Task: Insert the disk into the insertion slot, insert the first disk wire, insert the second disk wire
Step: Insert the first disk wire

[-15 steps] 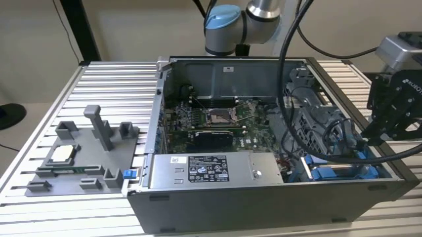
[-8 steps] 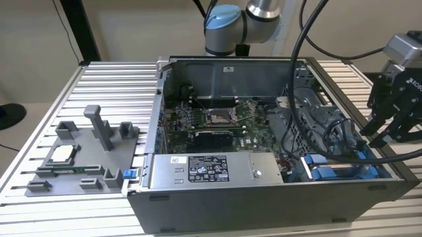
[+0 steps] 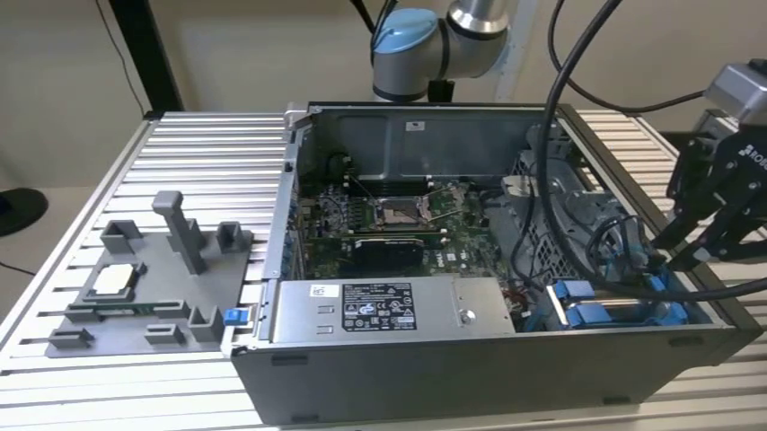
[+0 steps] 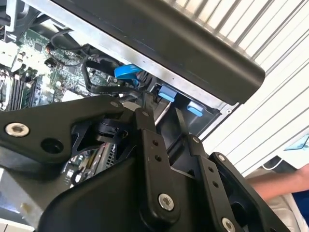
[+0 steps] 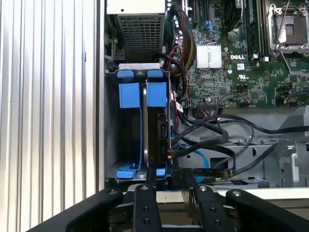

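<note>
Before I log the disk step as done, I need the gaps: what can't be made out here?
1. The disk, first wrist view: it stands edge-on in the insertion slot, so its label and how far in it sits are hidden.
2. Wire ends, first wrist view: black cables overlap beside the slot; no plug can be traced.
3. The gripper, second wrist view: its own body hides whether it holds anything.
</note>
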`<state>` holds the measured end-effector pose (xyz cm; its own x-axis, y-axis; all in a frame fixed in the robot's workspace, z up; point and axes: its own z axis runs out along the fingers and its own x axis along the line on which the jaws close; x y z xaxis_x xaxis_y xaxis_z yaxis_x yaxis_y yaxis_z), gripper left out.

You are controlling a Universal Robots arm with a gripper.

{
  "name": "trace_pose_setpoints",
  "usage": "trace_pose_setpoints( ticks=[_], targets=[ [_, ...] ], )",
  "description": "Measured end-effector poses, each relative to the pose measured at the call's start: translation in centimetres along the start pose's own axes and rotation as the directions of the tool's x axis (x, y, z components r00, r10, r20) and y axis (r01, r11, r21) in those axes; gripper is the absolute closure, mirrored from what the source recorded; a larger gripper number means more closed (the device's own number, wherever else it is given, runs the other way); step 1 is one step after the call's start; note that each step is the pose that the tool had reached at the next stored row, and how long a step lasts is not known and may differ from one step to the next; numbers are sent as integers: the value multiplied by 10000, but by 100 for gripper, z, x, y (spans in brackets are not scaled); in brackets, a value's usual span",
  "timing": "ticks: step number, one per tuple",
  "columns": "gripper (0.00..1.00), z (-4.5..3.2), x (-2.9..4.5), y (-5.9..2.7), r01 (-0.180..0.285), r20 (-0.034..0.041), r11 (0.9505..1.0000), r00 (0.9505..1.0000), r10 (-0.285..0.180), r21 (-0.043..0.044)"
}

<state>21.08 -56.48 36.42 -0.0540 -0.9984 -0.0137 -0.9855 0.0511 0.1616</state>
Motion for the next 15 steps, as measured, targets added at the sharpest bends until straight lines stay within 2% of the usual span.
trace_pose_setpoints(
  ticks=[3, 8, 11, 15],
  targets=[
    [0, 30, 0, -15, -4, -7, 9999, 10000, 4, -117],
    [0, 73, -9, -40, -9, -15, 9997, 10000, 9, -258],
    [0, 80, -11, -45, -10, -18, 9995, 10000, 9, -307],
    [0, 85, -14, -54, -10, -17, 9995, 10000, 9, -325]
  ],
)
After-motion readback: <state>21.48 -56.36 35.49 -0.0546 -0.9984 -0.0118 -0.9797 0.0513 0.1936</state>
